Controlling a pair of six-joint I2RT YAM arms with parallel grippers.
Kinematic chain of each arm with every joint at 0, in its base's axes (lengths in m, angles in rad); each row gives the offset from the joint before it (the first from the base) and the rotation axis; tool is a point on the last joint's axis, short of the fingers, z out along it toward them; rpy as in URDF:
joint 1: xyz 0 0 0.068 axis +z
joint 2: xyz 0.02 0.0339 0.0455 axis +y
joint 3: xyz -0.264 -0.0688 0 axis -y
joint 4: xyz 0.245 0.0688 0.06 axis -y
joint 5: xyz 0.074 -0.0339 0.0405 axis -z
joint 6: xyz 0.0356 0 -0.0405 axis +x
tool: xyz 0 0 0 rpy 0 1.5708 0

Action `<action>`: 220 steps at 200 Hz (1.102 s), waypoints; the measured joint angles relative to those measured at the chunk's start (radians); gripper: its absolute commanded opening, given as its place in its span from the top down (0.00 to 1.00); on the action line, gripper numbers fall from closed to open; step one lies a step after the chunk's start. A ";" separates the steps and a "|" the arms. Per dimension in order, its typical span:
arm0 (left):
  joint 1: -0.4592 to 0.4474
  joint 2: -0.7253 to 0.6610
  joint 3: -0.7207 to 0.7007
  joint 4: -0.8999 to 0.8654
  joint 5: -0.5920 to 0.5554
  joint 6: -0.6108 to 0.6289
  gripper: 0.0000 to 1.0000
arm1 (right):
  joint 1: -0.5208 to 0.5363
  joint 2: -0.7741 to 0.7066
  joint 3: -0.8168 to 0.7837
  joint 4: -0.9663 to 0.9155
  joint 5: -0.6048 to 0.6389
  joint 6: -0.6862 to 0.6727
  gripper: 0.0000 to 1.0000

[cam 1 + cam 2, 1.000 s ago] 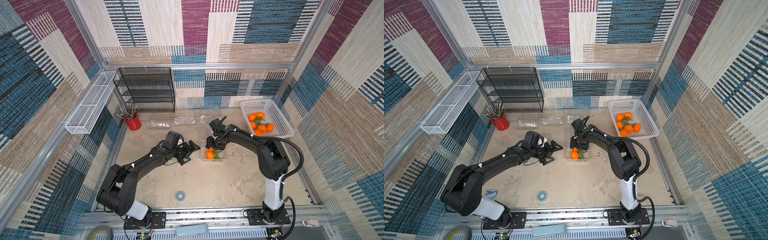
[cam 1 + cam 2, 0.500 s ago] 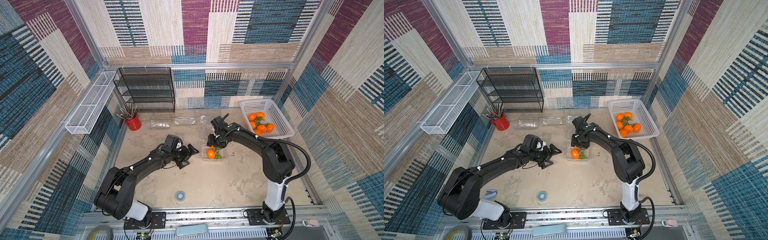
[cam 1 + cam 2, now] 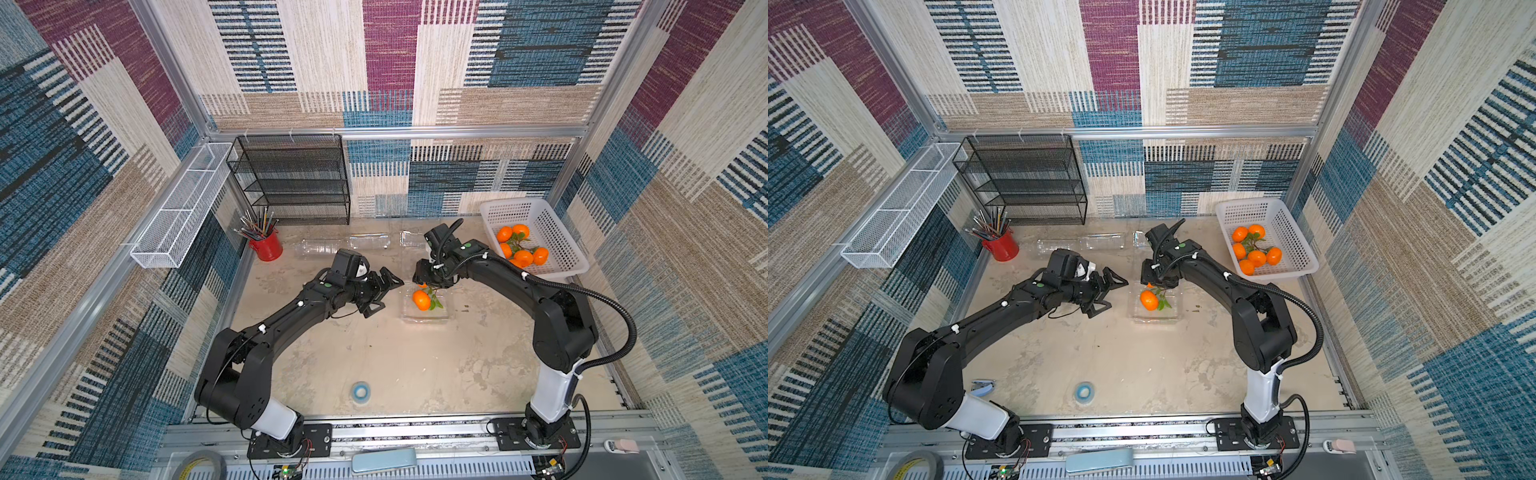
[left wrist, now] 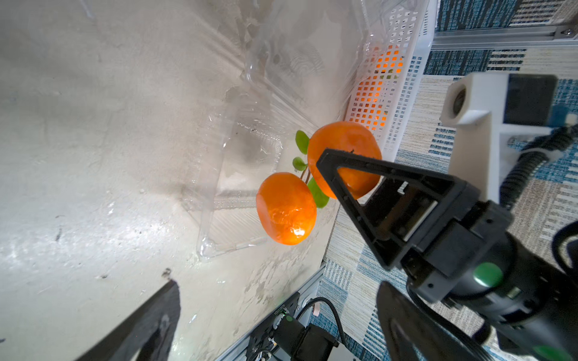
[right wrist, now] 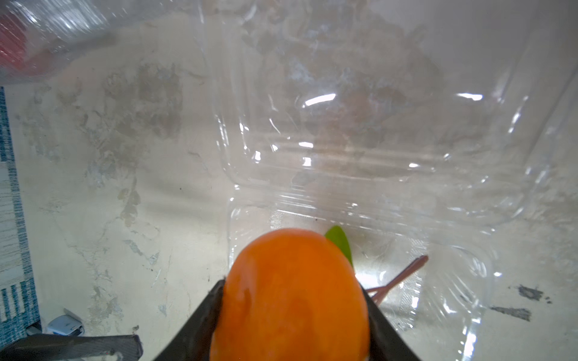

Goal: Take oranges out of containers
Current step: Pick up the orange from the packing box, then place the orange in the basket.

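left hand (image 3: 392,295) spread wide, right hand (image 3: 424,282) clamped

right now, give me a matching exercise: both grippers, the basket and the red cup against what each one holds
Column one:
1. left gripper
2. right gripper
3. basket
4. red cup

Column two:
a. brushes standing in it
b. shut on an orange
c. open, holding nothing
d. loose oranges lying in it

Pairs: 1-c, 2-b, 3-d, 4-a
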 measured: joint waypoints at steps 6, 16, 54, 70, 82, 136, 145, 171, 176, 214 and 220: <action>0.000 0.000 0.012 -0.006 0.000 0.000 0.01 | -0.003 0.000 0.011 0.000 -0.001 0.000 0.43; 0.000 0.000 0.027 -0.016 0.000 0.001 0.01 | -0.010 0.000 0.032 -0.010 -0.008 0.000 0.43; 0.000 -0.010 0.085 -0.060 -0.001 0.003 0.01 | -0.062 -0.002 0.105 -0.035 -0.020 0.000 0.44; 0.000 -0.005 0.120 -0.074 -0.002 0.004 0.01 | -0.092 -0.011 0.132 -0.048 -0.030 0.000 0.43; -0.001 0.005 0.146 -0.077 -0.002 0.004 0.01 | -0.117 -0.022 0.150 -0.049 -0.044 0.000 0.44; -0.038 0.102 0.297 -0.085 -0.004 0.003 0.01 | -0.245 -0.041 0.235 -0.079 -0.089 -0.005 0.44; -0.047 0.126 0.326 -0.086 -0.003 0.003 0.01 | -0.269 -0.038 0.257 -0.082 -0.095 -0.008 0.44; -0.080 0.202 0.412 -0.088 0.000 0.003 0.01 | -0.351 -0.019 0.322 -0.091 -0.104 -0.013 0.44; -0.086 0.217 0.429 -0.086 0.000 0.003 0.01 | -0.366 -0.015 0.331 -0.092 -0.104 -0.014 0.44; -0.138 0.344 0.585 -0.092 0.023 -0.005 0.01 | -0.502 0.003 0.360 -0.095 -0.100 -0.020 0.45; -0.146 0.364 0.610 -0.094 0.027 -0.006 0.01 | -0.524 0.003 0.355 -0.093 -0.093 -0.020 0.45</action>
